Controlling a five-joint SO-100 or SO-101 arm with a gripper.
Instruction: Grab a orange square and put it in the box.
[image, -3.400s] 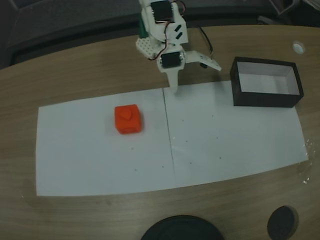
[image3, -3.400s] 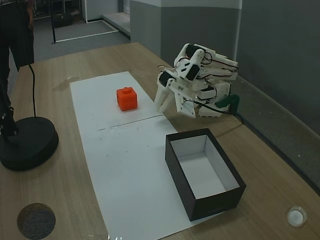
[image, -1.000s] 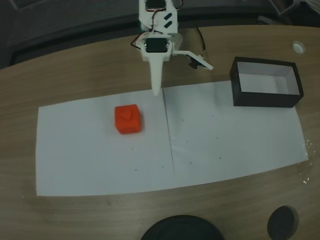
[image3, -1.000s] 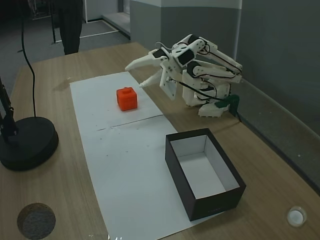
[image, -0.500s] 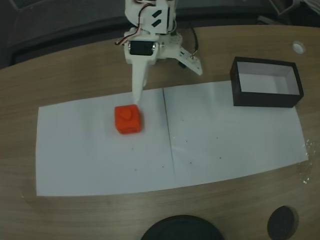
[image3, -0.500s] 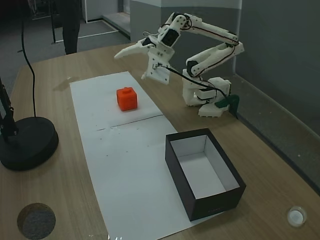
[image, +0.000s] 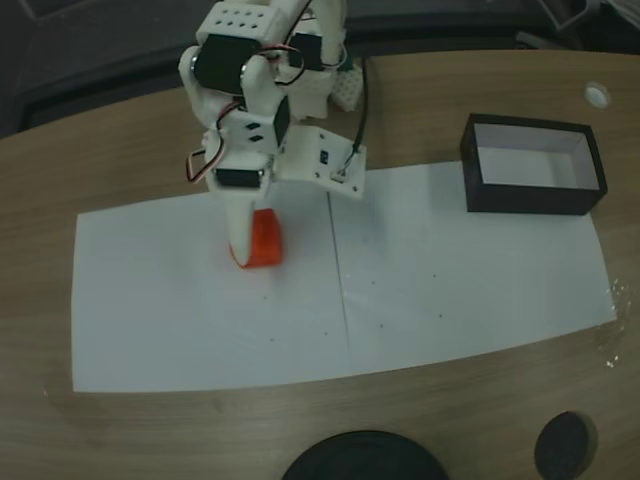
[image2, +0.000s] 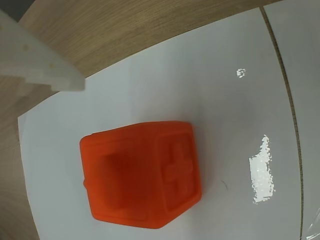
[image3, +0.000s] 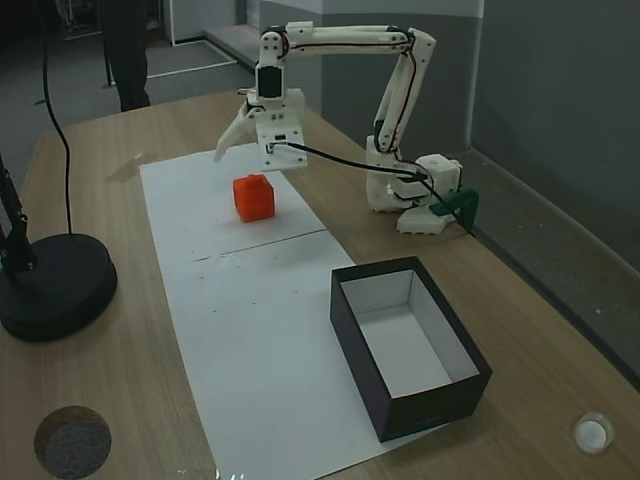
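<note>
Wrist view shows my orange square (image2: 142, 175) low in the middle, on white paper (image2: 210, 85). Jaws are wide apart above it. I should drop straight down, then squeeze its sides.

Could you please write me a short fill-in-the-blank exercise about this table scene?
1. The cube on the paper is coloured ____.
2. The inside of the box is coloured ____.
3. The mark on the cube's side in the wrist view is shaped like a ____.
4. The gripper hovers above the cube with its jaws ____.

Missing words: orange; white; cross; open
</note>
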